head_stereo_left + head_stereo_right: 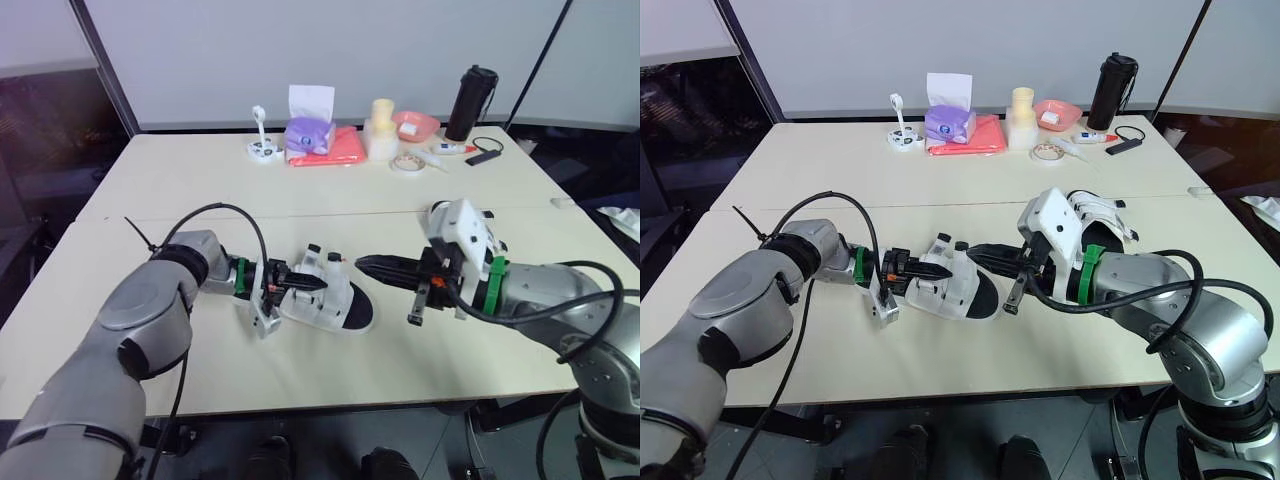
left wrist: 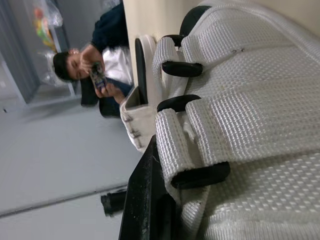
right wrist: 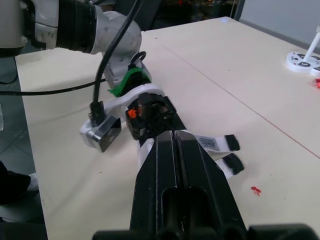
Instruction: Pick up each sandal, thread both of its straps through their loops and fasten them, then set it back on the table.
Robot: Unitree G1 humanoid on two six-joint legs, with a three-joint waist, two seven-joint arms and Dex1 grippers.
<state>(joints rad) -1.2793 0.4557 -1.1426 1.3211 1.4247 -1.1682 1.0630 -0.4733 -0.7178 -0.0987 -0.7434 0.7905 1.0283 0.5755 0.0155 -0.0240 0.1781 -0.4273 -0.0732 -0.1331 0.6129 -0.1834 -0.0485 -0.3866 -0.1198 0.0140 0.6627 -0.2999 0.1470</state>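
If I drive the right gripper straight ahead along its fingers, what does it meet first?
Most likely the white sandal, at its strapped upper, with the left gripper over it just beyond. Height is hard to judge.

You have bare table (image 1: pixel 300 215) behind the sandal (image 1: pixel 335 300); clutter around the tissue box (image 1: pixel 310 130) lines the far edge.

head stereo: forward-down over table (image 1: pixel 300 190) | wrist cams: left close on sandal (image 1: pixel 335 297), right across table at left gripper
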